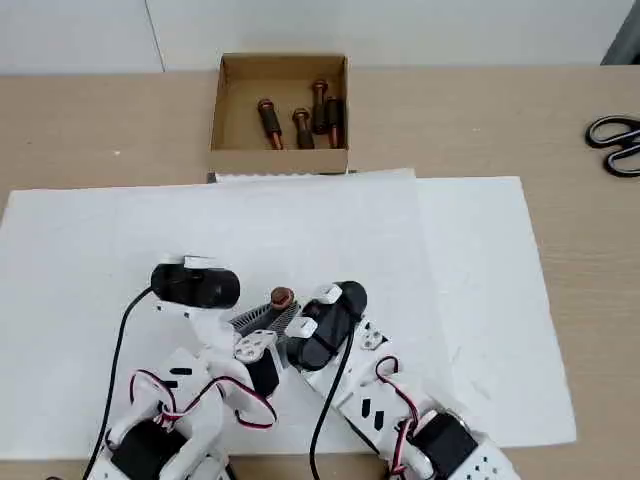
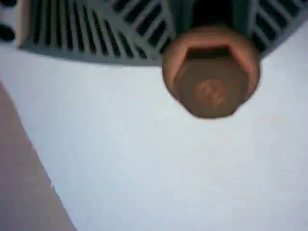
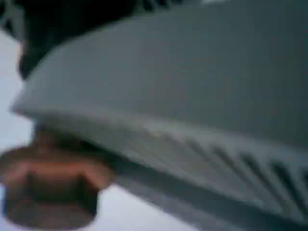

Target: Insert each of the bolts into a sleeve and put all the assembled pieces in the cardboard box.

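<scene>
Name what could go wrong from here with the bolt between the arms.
The bolt sits where both arms crowd together, so they could bump and knock it loose. It is well away from the cardboard box, so it may slip on the carry across the paper.

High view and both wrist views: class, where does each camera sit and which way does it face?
High view: fixed overhead, looking down on cardboard box, both arms nearest.
Left wrist view: on the left arm, facing the bolt head-on; left claw behind it.
Right wrist view: on the right arm, against a ribbed claw.
All share the bolt.
</scene>
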Robot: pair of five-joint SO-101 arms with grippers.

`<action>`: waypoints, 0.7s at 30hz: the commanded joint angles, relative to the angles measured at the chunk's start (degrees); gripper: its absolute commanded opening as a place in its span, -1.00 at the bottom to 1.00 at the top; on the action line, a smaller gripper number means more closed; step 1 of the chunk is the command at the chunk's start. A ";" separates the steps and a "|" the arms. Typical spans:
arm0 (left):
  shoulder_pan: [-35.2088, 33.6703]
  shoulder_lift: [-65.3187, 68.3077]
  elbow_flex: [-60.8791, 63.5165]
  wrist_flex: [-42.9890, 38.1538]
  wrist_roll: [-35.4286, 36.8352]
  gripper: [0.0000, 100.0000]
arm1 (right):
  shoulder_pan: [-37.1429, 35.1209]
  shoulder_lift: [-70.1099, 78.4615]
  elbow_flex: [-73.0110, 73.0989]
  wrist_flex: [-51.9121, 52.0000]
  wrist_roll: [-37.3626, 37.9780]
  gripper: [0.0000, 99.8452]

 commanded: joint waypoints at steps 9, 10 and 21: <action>3.08 -0.44 3.38 0.97 -3.52 -0.89 | -0.22 -0.75 -4.31 -1.54 0.62 -1.00; 3.08 -0.44 3.38 1.14 -4.57 -0.79 | -0.22 -0.75 -4.22 -1.54 0.62 -1.00; 1.85 -0.26 -1.63 1.14 -8.00 -0.42 | -0.13 -0.75 -3.96 -1.27 0.62 -1.00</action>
